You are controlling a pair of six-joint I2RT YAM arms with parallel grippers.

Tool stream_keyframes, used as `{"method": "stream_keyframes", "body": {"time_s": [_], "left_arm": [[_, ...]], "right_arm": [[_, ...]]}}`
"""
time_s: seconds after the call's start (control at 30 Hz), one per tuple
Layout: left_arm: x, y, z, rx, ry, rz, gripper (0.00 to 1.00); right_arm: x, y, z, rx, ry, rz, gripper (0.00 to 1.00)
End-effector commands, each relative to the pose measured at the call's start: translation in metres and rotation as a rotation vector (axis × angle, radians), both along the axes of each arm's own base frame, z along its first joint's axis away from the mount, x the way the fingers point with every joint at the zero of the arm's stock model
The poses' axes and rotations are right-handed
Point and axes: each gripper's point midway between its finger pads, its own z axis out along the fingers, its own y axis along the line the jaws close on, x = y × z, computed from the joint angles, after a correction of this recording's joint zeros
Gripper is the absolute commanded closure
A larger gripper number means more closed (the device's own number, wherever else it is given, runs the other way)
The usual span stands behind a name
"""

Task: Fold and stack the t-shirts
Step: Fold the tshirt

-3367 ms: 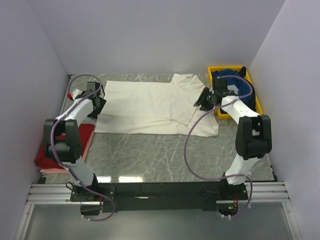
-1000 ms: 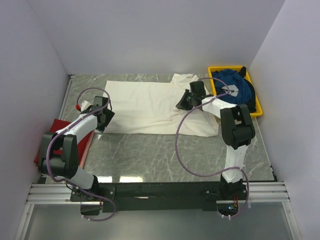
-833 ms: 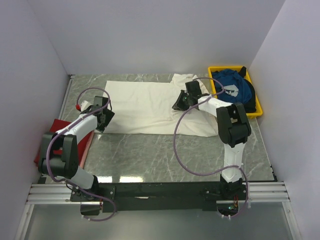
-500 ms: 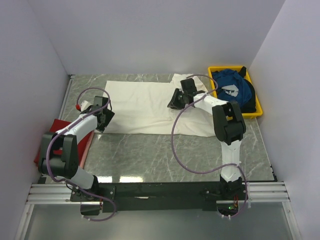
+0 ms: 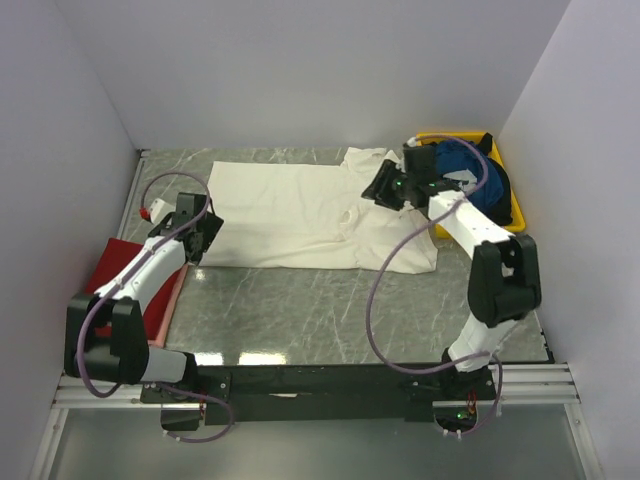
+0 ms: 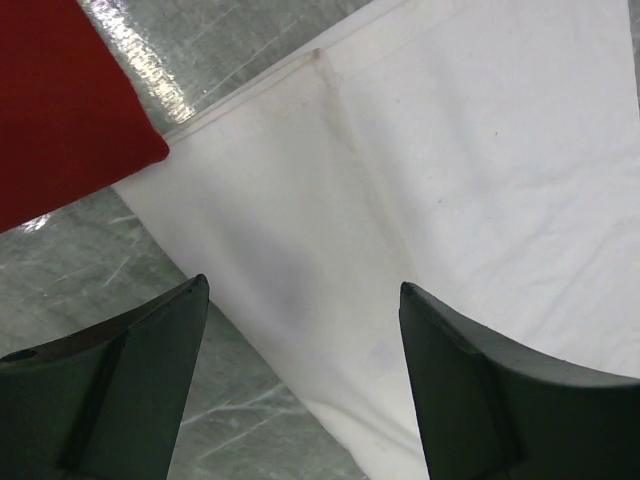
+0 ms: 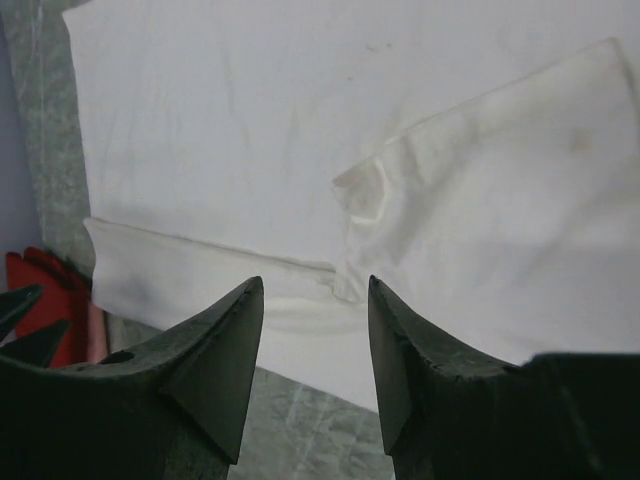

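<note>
Left claw and right claw open, empty, over part-folded white shirt. Red shirt left of left claw looks done. Blue shirt beyond right claw lies unfolded in tray.

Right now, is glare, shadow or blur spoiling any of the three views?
Top external: even light, sharp, two bright glare patches at the table's front edge. Left wrist: glare streaks on the table beside the dark red t-shirt; soft shadow on the cream-white t-shirt. Right wrist: dimmer, shirt greyish; fingers nearly black, detail lost.
</note>
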Motion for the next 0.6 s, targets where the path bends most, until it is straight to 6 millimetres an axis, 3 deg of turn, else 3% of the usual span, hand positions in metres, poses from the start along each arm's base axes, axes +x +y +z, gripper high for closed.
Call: {"method": "stream_keyframes", "body": {"time_s": [0.0,0.03,0.1,0.13,0.17,0.2,0.23,0.27,0.33,0.37,0.43,0.57], "left_arm": [[-0.007,0.004,0.006,-0.004,-0.032,0.010,0.18],[-0.010,0.004,0.002,-0.004,-0.020,0.010,0.18],[-0.013,0.003,-0.002,-0.007,-0.012,0.004,0.18],[-0.016,0.003,-0.006,-0.005,-0.005,0.003,0.18],[-0.018,0.005,-0.008,-0.001,-0.005,0.009,0.18],[-0.019,0.006,-0.010,0.000,-0.006,0.010,0.19],[-0.025,0.007,-0.015,-0.004,0.000,0.011,0.19],[-0.024,0.007,-0.016,-0.017,-0.008,0.009,0.19],[-0.028,0.010,-0.022,-0.017,0.001,0.014,0.20],[-0.028,0.013,-0.023,-0.013,0.001,0.023,0.20],[-0.029,0.017,-0.031,-0.015,0.009,0.035,0.22],[-0.029,0.030,-0.044,-0.020,0.018,0.077,0.26]], "right_arm": [[-0.012,-0.023,0.004,0.005,-0.015,-0.050,0.48],[-0.016,-0.026,0.006,0.005,-0.016,-0.058,0.50],[-0.030,-0.032,-0.008,0.003,0.012,-0.072,0.50],[-0.036,-0.037,0.000,0.013,-0.009,-0.092,0.51],[-0.048,-0.042,-0.015,0.010,0.015,-0.107,0.51],[-0.056,-0.045,-0.017,0.016,0.018,-0.120,0.51],[-0.061,-0.051,-0.008,0.023,-0.011,-0.137,0.52],[-0.073,-0.058,-0.022,0.012,0.019,-0.155,0.52],[-0.084,-0.072,-0.016,0.033,0.001,-0.189,0.52],[-0.096,-0.077,-0.029,0.037,0.026,-0.199,0.52],[-0.108,-0.084,-0.025,0.058,0.006,-0.217,0.52],[-0.137,-0.096,-0.042,0.063,0.030,-0.255,0.51]]}}
